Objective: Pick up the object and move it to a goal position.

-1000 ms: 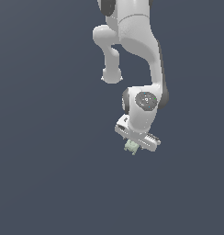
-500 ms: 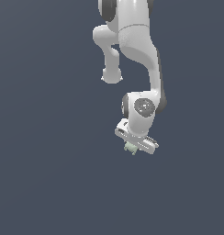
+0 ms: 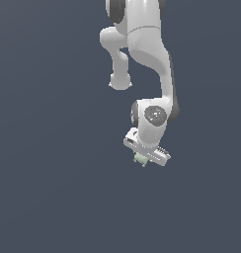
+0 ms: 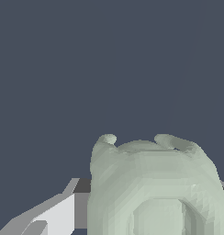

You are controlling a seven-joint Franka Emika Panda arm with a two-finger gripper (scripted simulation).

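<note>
Hand [image 3: 142,160] grips the pale green object [image 4: 153,188] (fingers mostly hidden)

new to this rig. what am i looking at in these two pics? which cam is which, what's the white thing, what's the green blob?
These are simulator renders, not photos. The white jointed thing is a single robot arm. The exterior view comes from a camera off the arm and shows the lower part of the arm reaching down over a plain dark grey surface. At the arm's lower end is its gripper, and the small pale grey-green object sits right under it.

The other picture comes from a camera on the wrist, so it sees the same object very close up: a blocky shape with a rounded top and small nubs. One white gripper finger shows beside it. The object appears to be held between the fingers, though the contact itself is not clearly visible. Nothing else shows on the surface.
</note>
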